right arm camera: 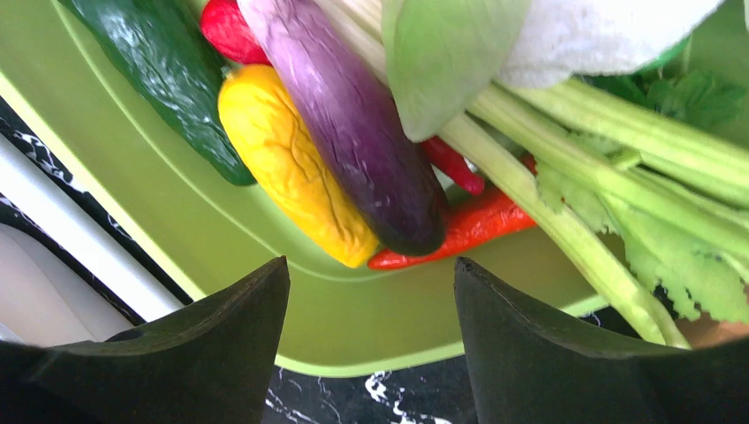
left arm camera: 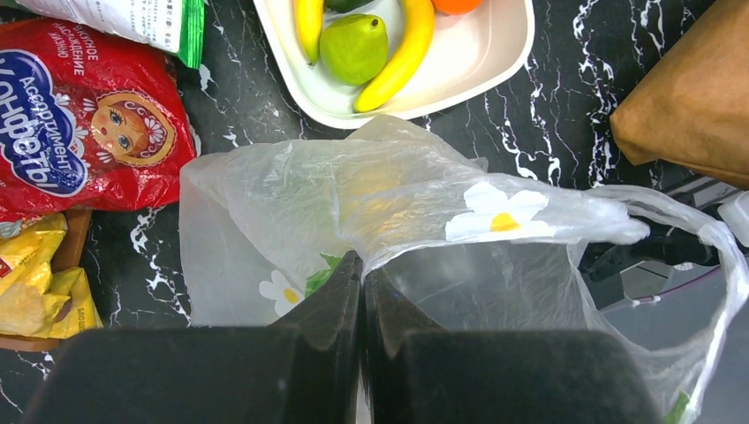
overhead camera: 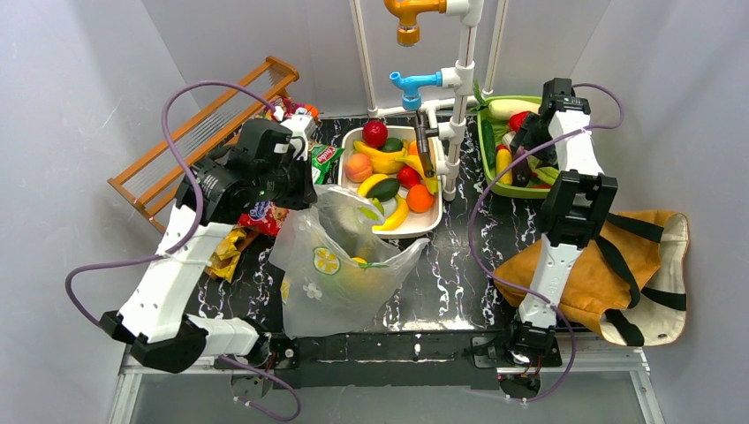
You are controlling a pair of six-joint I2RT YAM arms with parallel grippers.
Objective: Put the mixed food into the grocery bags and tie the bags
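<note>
- Left gripper: fingers pressed together, with a fold of the clear plastic bag pinched between the tips.
- The bag film is thin, limp and crinkled, printed with white flowers and lemon slices. Its mouth billows ahead and to the right of the fingers.
- Judgement: the bag weighs next to nothing, slips and collapses readily. The rim or the handle loop, far right of the fingers, looks like the sound place to hold it.
- Beyond the left fingertips is the white tray, with a banana and a green avocado in it. They are hard, glossy and rounded. They are likely light, stiff and slick, best taken across the narrow middle.
- Left of those fingers lies a red snack packet of wrinkled foil, soft and puffy.
- Right gripper: fingers wide apart, holding nothing, poised over the near rim of the green tray.
- Just past the right fingertips a yellow vegetable with a wrinkled skin lies against a smooth purple eggplant. Celery stalks lie to the right.
- Judgement: the yellow vegetable's wrinkled skin should hold better than the eggplant's gloss.
- Tan tote: cloth with black straps, slumped flat, well behind the right fingers beside that arm.
</note>
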